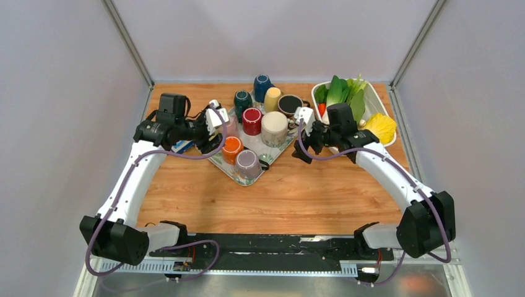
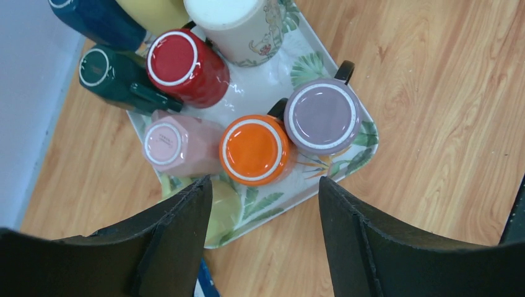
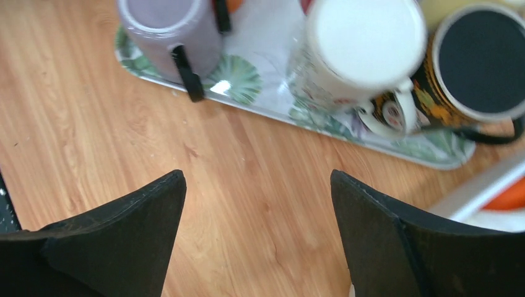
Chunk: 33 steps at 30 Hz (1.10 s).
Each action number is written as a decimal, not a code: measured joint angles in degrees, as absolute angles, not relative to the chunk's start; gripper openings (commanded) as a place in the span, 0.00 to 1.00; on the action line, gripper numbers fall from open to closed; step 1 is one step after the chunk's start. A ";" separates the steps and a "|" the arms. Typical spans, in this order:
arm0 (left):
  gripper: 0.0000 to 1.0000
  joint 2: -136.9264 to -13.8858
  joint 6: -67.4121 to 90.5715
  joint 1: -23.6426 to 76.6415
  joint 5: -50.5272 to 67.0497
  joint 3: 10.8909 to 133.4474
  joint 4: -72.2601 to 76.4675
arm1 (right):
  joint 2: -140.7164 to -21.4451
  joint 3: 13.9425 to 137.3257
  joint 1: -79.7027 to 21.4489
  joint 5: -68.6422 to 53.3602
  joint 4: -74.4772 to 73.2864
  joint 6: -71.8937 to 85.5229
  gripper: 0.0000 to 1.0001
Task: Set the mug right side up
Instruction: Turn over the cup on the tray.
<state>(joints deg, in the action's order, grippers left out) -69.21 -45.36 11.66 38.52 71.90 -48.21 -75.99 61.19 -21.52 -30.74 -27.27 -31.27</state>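
A leaf-patterned tray [image 1: 218, 162] holds several mugs standing upside down: orange [image 1: 232, 147], purple [image 1: 247, 162], red [image 1: 252, 119], pink [image 1: 229, 127] and a tall cream one [image 1: 274, 127]. Dark green [image 1: 242, 101], blue [image 1: 262, 83] and yellow [image 1: 272, 96] mugs stand behind. My left gripper [image 1: 210, 133] is open and empty above the tray's left edge; in the left wrist view [image 2: 265, 204] the orange mug [image 2: 254, 148] lies just ahead, between the fingers. My right gripper [image 1: 304, 142] is open and empty over bare wood right of the tray [image 3: 247, 80], near the cream mug [image 3: 365, 43].
A white basket [image 1: 377, 102] of greens and a yellow vegetable [image 1: 381, 127] stands at the back right, close to my right wrist. A black-topped patterned mug [image 3: 480, 62] sits at the tray's right corner. A blue-and-white object [image 2: 204, 281] lies under my left gripper.
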 measured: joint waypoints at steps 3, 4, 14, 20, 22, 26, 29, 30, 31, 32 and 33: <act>0.69 -70.35 -47.07 12.29 39.31 72.77 -48.97 | -76.20 61.06 -23.46 -34.68 -27.24 -35.07 0.83; 0.69 -70.41 -47.27 12.43 39.55 72.38 -49.08 | -76.44 61.01 -23.92 -35.94 -27.24 -36.23 0.81; 0.68 -58.85 -42.02 13.45 39.55 52.84 -40.05 | -85.03 57.93 -34.65 -37.12 -20.69 -38.72 0.76; 0.67 -54.41 -39.57 13.47 37.36 45.12 -35.73 | -91.68 57.91 -37.43 -34.81 -14.09 -36.95 0.74; 0.67 -54.28 -39.13 13.47 36.69 43.46 -34.61 | -93.19 57.93 -37.43 -34.02 -12.93 -36.49 0.73; 0.67 -53.65 -38.85 13.47 35.66 41.17 -33.89 | -95.64 58.57 -37.50 -32.99 -11.40 -36.14 0.70; 0.67 -53.25 -38.76 13.47 35.18 40.64 -33.28 | -96.97 58.67 -37.78 -32.60 -10.15 -36.12 0.65; 0.67 -53.17 -38.70 13.47 35.00 40.62 -33.06 | -97.32 58.67 -37.91 -32.56 -9.85 -36.12 0.64; 0.67 -53.10 -38.68 13.47 34.89 40.62 -32.80 | -97.71 58.70 -38.13 -32.51 -9.50 -36.10 0.63; 0.67 -53.01 -38.63 13.47 34.83 40.62 -32.51 | -98.08 58.83 -38.30 -32.51 -9.34 -36.12 0.61; 0.67 -52.90 -38.57 13.47 34.74 40.60 -32.21 | -98.72 59.09 -38.59 -32.53 -9.02 -36.10 0.60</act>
